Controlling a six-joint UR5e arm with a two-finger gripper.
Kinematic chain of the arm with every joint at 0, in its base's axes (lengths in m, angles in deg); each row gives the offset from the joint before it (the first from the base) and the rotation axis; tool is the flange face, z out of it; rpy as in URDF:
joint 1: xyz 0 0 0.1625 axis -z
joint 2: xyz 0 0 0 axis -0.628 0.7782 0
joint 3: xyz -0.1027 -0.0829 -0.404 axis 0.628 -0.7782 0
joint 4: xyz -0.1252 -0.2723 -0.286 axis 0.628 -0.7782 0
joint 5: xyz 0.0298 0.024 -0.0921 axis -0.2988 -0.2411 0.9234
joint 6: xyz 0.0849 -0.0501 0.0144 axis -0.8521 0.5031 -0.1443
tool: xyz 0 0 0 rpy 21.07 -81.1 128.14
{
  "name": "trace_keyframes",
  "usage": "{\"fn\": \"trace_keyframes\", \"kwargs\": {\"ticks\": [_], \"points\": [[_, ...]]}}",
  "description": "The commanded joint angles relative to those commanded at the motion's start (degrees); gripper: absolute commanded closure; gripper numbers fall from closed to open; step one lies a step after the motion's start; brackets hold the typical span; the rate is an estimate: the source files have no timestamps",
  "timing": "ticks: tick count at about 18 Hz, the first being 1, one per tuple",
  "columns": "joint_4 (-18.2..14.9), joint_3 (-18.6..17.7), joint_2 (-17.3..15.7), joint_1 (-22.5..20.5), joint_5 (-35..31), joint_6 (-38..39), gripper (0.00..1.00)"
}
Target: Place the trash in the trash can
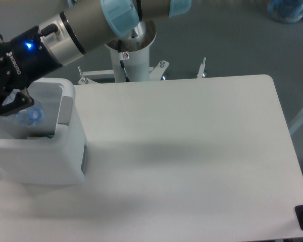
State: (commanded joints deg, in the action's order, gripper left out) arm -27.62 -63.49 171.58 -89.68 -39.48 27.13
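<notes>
Seen from the fixed overhead camera, the arm's black end effector (5, 103) reaches into the open top of the white trash can (50, 161) at the left edge of the tabletop (192, 156). Its fingers are closed on the clear plastic bottle (25, 117), whose blue cap faces the camera just inside the bin's rim. A sliver of green shows deeper inside the bin, too small to identify. The robot's pedestal (129, 55) stands behind the tabletop.
</notes>
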Motion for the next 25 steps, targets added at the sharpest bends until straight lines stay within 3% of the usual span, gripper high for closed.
{"fn": "trace_keyframes", "kwargs": {"ticks": [6,7,8,17,25], "points": [[0.00,-2.91,-0.18,-0.09,0.00,-3.35,0.24],[0.00,-2.91,-0.27,-0.09,-0.09,-3.35,0.11],[0.00,-2.82,-0.53,-0.09,-0.09,-3.26,0.06],[-0.09,-2.82,-0.97,-1.14,-0.53,-2.91,0.00],[0.18,-1.50,-2.55,-15.97,-0.53,-3.61,0.00]]}}
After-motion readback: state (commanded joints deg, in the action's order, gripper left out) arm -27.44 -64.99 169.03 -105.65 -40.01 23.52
